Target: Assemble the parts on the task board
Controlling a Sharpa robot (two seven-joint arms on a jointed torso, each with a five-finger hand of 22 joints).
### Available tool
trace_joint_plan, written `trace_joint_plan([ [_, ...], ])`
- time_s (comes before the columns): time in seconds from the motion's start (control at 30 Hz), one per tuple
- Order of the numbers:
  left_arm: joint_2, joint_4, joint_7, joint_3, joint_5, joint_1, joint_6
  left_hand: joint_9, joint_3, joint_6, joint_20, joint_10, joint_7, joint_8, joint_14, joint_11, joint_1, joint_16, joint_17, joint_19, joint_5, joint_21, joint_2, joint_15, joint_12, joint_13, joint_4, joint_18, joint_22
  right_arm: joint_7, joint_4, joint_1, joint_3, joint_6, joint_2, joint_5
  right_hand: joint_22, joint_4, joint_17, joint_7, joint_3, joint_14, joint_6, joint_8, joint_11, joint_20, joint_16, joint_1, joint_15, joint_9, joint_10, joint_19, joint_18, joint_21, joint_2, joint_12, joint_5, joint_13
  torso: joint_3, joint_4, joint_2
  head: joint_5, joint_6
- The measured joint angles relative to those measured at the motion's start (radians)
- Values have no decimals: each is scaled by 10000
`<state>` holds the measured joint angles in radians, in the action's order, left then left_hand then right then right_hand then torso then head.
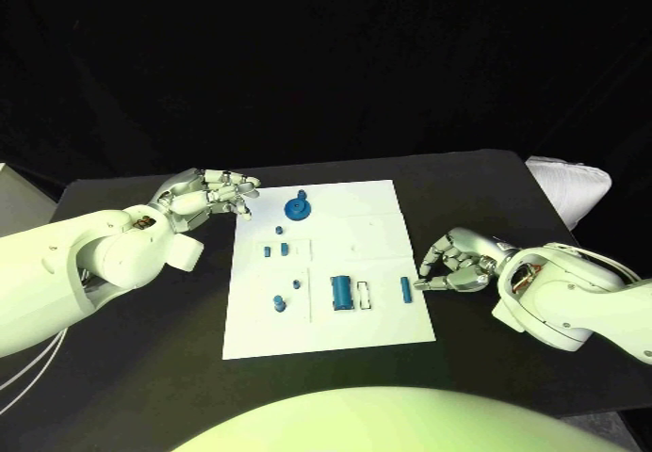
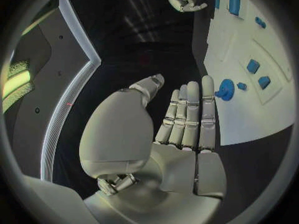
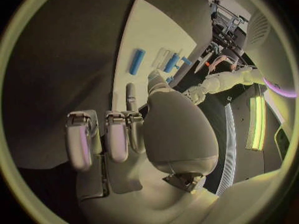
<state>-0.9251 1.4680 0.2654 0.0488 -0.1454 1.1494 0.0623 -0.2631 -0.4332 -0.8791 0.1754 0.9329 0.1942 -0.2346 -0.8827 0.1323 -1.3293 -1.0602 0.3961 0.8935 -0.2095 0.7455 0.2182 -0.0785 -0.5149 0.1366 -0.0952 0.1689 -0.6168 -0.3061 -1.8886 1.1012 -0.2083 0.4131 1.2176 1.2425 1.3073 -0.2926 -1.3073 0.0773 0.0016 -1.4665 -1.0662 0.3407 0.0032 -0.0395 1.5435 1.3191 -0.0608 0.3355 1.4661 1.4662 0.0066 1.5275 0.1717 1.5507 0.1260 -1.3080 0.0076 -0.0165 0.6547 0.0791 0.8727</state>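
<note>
The white task board (image 1: 381, 212) lies in the middle of the black table. On it are a blue gear (image 1: 299, 204) at the far end, several small blue pieces down the left side, a blue cylinder (image 1: 341, 292) and a slim blue bar (image 1: 405, 289). My left hand (image 1: 211, 196) hovers off the board's far left corner, its fingers partly curled and holding nothing; the gear (image 2: 225, 89) lies just beyond its fingertips (image 2: 207, 82). At the board's right edge is my right hand (image 1: 455, 264), beside the bar (image 3: 137, 61). Most of its fingers (image 3: 115, 134) are curled in, with nothing seen in them.
A white padded object (image 1: 571, 184) sits at the table's far right corner. Bare black table (image 1: 150, 377) runs along both sides of the board. A pale surface (image 1: 14, 193) borders the table on the far left.
</note>
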Motion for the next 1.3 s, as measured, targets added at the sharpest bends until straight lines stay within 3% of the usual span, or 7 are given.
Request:
trace_joint_plan([
  [0.37, -34, 27, 14, 0, -2, -4, 1, 0, 0, 0, 0, 0, 0, 0, 0, 0, 0, 0, 1, 0, 0, 0, 0, 0, 0, -1, 0, 1, -1, -850, 205, -380, -32, 27, -535, 668, 8, 0, 0, -27, 0, 0, -27, -1, 0, 0, 0, -152, 0, 8, 0, 0, 0, 49, -73, 40, 0, 2, -8, -19, -1, 0, 0],
  [0.97, -81, 61, 14, 1, -3, -6, -5, 0, 29, 0, -1, 0, 0, 0, 0, 0, 0, 0, 1, -1, 0, -37, 0, 0, 1, 7, -29, 0, 9, -1538, 571, -603, 35, 291, -1380, 1750, 6, 47, -7, -124, 47, 12, -167, 133, -1, 0, 0, -10, -14, 82, 0, 0, 0, 156, -72, 116, -1, 4, -13, -19, -6, -33, 0],
  [1.1, -93, 66, 10, 1, -3, -6, -6, 0, 29, 0, -1, 0, 0, 0, 0, 0, 0, 0, 1, -1, 0, -37, 0, 0, 1, 7, -28, 1, 10, -1642, 622, -665, 63, 319, -1550, 2114, 5, 175, -7, -108, 633, 0, -215, 109, -76, 0, 0, 871, -77, 127, 1, 0, 0, 156, -33, 116, -1, 5, -17, -18, -6, -35, 0],
  [1.13, -94, 70, 9, 1, -4, -7, -6, 0, 29, 0, -1, 0, 0, 0, 0, 0, 0, 0, 1, -1, 0, -37, 0, 0, 1, 7, -28, 0, 9, -1681, 641, -682, 69, 326, -1595, 2236, 5, 176, -6, -111, 799, 0, -219, 107, -76, 0, 0, 986, -77, 607, 1, 0, 1, 156, 55, 116, 45, 4, -17, -18, -6, -42, 0],
  [1.3, -109, 77, 6, 1, -4, -7, -8, 0, 28, 0, -1, 0, 0, 0, 0, 0, 0, 0, 2, -1, 0, -37, 0, 0, 1, 6, -28, 1, 9, -1777, 618, -728, 79, 329, -1737, 2688, 5, 180, -6, -111, 1544, 0, -221, -161, -75, 0, 0, 1464, -77, 715, 1, 0, 0, 202, 399, 116, 799, 5, -17, -12, -13, -59, 0],
])
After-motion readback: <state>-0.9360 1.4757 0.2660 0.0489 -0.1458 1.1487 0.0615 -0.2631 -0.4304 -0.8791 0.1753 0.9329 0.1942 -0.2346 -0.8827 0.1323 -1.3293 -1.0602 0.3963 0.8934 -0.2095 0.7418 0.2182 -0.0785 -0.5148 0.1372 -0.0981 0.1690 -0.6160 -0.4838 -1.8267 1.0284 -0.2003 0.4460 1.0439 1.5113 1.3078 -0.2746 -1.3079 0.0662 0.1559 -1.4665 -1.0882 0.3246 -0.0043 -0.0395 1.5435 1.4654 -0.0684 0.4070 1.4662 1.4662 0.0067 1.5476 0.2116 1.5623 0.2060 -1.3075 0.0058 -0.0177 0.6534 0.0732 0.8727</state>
